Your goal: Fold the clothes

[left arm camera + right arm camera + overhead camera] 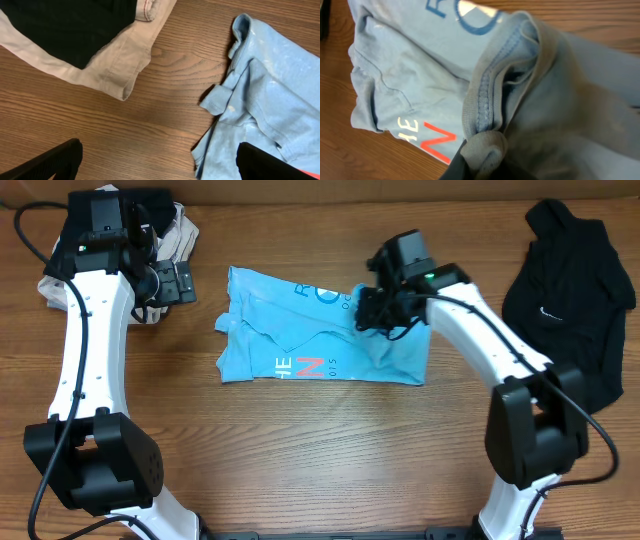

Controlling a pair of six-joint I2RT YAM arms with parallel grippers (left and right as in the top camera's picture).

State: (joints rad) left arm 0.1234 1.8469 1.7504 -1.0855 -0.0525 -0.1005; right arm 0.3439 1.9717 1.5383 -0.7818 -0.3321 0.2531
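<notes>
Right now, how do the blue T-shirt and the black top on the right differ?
The blue T-shirt carries large lettering; the black top only a small white logo. The blue T-shirt lies mid-table, roughly folded flat; the black top sits bunched at the right edge. The right claw pinches the blue T-shirt; the black top is untouched. Both rest on the wooden table.

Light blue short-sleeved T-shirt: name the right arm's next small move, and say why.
Probably let go of the pinched edge and move up and away. The right gripper is shut on a bunched, stitched edge of the light blue short-sleeved T-shirt, held up off the wooden table; the left gripper hangs open beside it.
</notes>
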